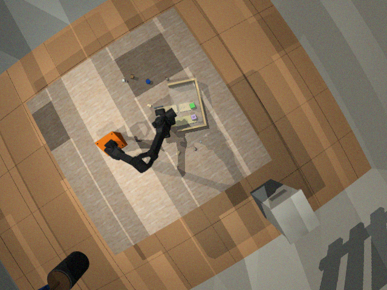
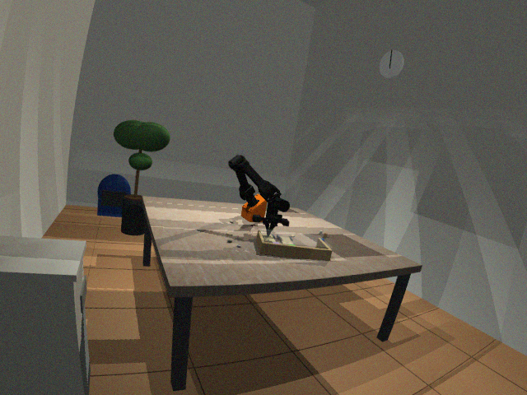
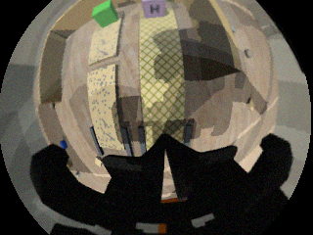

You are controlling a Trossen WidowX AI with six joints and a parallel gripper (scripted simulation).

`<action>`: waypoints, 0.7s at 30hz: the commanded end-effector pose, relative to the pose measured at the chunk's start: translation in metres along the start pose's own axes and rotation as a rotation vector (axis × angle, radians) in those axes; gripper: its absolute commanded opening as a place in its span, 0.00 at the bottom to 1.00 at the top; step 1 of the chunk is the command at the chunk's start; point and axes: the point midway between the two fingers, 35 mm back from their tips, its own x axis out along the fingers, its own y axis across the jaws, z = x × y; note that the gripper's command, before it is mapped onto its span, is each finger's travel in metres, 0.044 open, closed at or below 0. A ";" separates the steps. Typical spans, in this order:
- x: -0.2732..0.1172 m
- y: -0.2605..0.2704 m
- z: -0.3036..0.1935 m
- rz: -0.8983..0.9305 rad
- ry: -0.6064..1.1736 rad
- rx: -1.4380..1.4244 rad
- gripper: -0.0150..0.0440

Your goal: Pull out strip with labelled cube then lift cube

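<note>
Just outside the wooden tray (image 1: 200, 103), the closed, empty claw (image 3: 164, 147) presses the near end of the olive strip (image 3: 158, 69), whose far end carries the labelled purple cube (image 3: 155, 6); a green cube (image 3: 105, 12) sits beside it.
</note>
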 end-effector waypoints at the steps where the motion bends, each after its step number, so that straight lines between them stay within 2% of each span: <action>1: 0.003 0.000 0.000 -0.004 0.002 -0.002 0.25; 21: 0.004 0.000 -0.030 -0.004 0.003 -0.003 0.25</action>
